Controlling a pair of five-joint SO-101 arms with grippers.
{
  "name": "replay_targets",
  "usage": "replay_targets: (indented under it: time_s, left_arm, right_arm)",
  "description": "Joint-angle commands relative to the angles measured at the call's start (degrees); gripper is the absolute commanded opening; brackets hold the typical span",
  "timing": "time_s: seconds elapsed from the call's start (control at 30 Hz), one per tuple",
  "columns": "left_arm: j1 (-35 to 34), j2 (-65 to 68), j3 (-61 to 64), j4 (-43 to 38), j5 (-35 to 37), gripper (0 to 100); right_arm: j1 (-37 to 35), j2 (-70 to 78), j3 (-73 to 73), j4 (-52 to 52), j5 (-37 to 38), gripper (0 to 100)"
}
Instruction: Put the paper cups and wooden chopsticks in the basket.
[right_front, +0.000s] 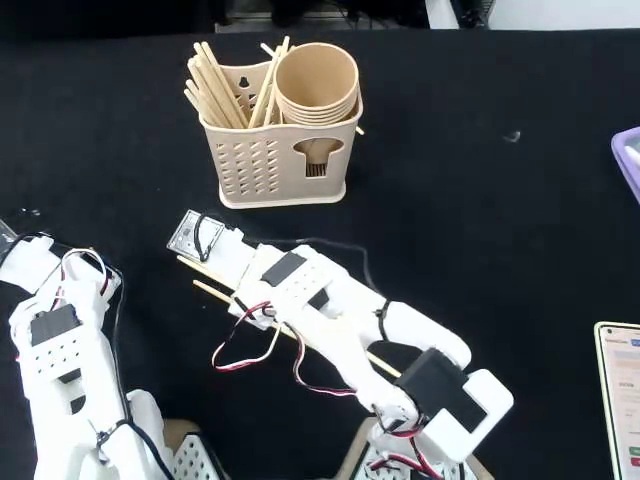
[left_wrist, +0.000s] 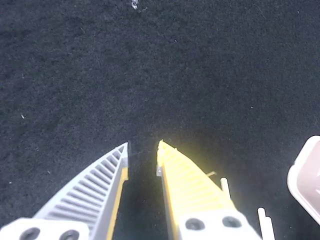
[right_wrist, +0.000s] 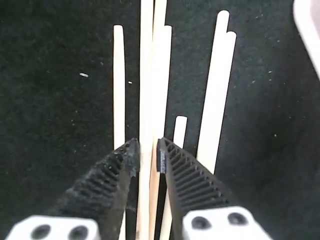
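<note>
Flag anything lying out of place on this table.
Several loose chopsticks lie flat on the black table beneath the right arm, fanned at slightly different angles, outside the basket where others stand beside the stacked paper cups. The right gripper is closed on one. Nothing looks spilled or broken.

We take this for a robotics lab: a black-clothed table (right_front: 500, 220), white printed arms (right_front: 340, 320) with bare wiring (right_front: 235, 352).

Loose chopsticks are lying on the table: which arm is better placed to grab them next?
Right. The right gripper is down on the loose chopsticks, with its jaws closed around one of them. The left gripper sits over bare table, apart from them.
</note>
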Motion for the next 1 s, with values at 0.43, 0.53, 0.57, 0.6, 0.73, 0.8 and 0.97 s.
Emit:
replay_targets:
  time_s: [0.43, 0.53, 0.57, 0.6, 0.73, 0.8, 0.97]
  left_arm:
    - [-0.04, -1.49, -1.01, -0.97, 0.09, 11]
    - [-0.04, -1.49, -1.01, -0.97, 0.09, 11]
    - [-0.04, -1.49, -1.01, -0.97, 0.09, 11]
    - [-0.04, -1.49, -1.01, -0.97, 0.09, 11]
    - [-0.04, -1.49, -1.1, -0.97, 0.09, 11]
    - [-0.04, -1.49, -1.1, -0.97, 0.09, 11]
    - [-0.04, -1.49, -1.1, -0.97, 0.09, 11]
  right_arm:
    - [-1.58, -2.68, 0.22, -1.05, -0.44, 13.0]
    - [-0.44, -2.59, 0.31, -2.11, -0.18, 13.1]
    - [0.0, -2.59, 0.4, -2.64, -0.18, 13.1]
    - [0.09, -2.33, 0.4, -2.81, -0.18, 13.1]
    - [0.53, -0.31, -0.04, -2.99, 0.0, 12.9]
    - [0.53, 0.13, -0.31, -2.73, 0.88, 12.8]
    - [0.53, 0.4, -0.57, -2.81, 1.41, 12.6]
